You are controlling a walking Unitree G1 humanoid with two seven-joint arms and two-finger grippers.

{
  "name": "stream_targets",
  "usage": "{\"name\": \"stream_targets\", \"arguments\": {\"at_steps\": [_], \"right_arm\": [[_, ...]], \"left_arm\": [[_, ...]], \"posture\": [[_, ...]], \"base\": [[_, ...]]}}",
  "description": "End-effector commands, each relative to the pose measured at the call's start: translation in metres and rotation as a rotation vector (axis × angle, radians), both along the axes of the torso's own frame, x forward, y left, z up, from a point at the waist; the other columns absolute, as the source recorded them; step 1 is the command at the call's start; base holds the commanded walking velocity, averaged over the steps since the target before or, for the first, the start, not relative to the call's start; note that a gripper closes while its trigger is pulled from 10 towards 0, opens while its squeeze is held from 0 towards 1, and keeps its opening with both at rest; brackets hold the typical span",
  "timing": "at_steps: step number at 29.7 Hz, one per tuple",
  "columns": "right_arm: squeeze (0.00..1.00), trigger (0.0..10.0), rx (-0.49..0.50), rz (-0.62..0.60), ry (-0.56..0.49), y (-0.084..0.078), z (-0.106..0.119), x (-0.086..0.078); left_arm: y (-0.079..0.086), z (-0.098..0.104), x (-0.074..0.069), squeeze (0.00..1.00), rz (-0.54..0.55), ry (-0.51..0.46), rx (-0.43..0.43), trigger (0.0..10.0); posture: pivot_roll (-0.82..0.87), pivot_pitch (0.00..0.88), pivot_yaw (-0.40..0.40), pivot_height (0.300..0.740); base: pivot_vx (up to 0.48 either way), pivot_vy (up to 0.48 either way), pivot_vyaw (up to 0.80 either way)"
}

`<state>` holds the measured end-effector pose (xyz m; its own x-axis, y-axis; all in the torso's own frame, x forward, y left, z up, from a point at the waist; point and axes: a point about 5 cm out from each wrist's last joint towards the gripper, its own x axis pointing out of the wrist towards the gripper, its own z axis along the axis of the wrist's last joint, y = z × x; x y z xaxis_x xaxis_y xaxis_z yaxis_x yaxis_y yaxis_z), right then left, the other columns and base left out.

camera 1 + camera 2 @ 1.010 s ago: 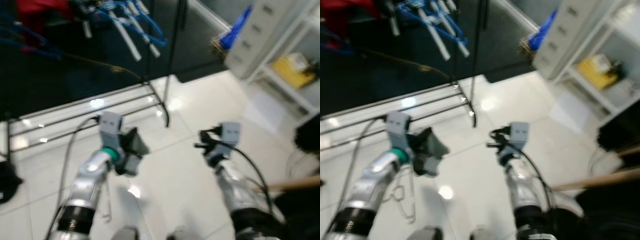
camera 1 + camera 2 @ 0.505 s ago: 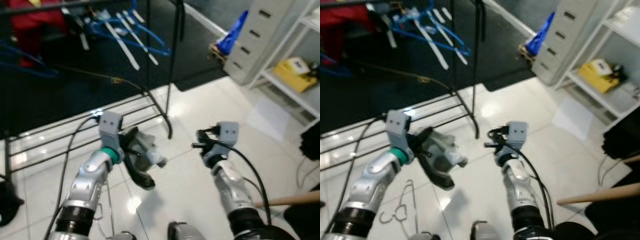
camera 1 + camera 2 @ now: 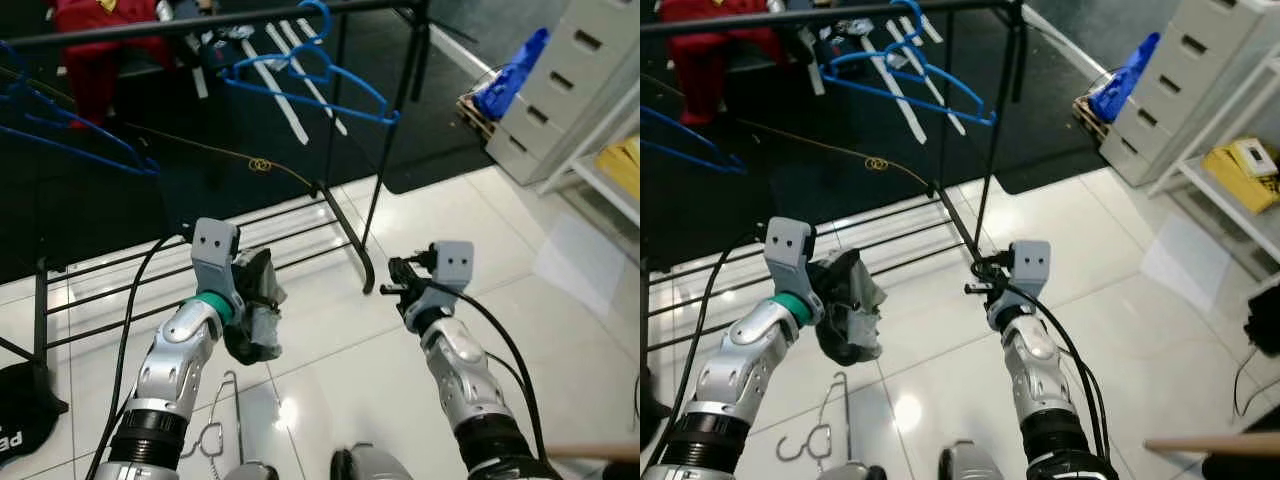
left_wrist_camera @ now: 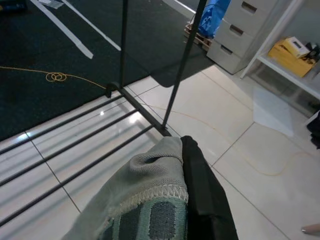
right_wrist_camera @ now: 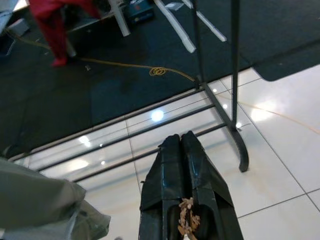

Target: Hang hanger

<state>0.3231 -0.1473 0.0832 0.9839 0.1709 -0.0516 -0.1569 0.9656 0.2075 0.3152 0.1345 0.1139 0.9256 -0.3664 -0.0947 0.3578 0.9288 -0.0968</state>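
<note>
We stood on a shiny white tile floor (image 3: 450, 230) beside a dark carpet (image 3: 200, 150). A black clothes rack (image 3: 390, 140) held two blue hangers (image 3: 310, 85). One wire hanger (image 3: 820, 435) lay on the floor. Our left gripper (image 3: 845, 310) squeezed a grey cloth (image 4: 145, 200). Our right gripper (image 5: 186, 145) had its fingers pressed together, empty. White drawers (image 3: 570, 80) stood nearby.

**Count of things in view**

One black clothes rack (image 3: 368, 190). Two blue hangers on its rail: one (image 3: 318, 84) near the right end, another (image 3: 70, 135) to the left. One wire hanger (image 3: 820, 425) on the white tiles. One grey-green cloth (image 3: 848, 305). One red garment (image 3: 95, 35). One coiled yellow cord (image 3: 262, 164). One grey drawer unit (image 3: 1180, 85). One blue bag (image 3: 1118, 88). Two grippers: left (image 3: 262, 290), right (image 3: 393, 285).
</note>
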Motion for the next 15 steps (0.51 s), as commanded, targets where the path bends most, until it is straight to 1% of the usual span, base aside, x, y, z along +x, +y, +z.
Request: {"name": "stream_targets", "arguments": {"at_steps": [1,6,15], "right_arm": [[0.0,10.0,0.002,-0.018,0.029,-0.006,-0.0072,-0.0039],[0.0,10.0,0.003,-0.017,0.029,-0.0056,-0.0073,-0.0042],[0.0,10.0,-0.002,-0.021,0.031,-0.0084,-0.0073,-0.0041]], "left_arm": [[-0.0053,-0.0034,-0.0019,0.0,-0.02,0.013,-0.007,10.0],[-0.0041,-0.0024,-0.0015,0.0,-0.007,0.009,-0.013,10.0],[-0.0035,-0.0016,-0.0007,0.0,0.006,0.0,-0.01,10.0]], "posture": [[-0.04,0.067,0.034,0.74],[-0.04,0.071,0.036,0.74],[-0.04,0.082,0.036,0.74]], "base": [[0.352,0.0,0.0],[0.33,0.0,0.0],[0.0,0.0,0.0]]}}
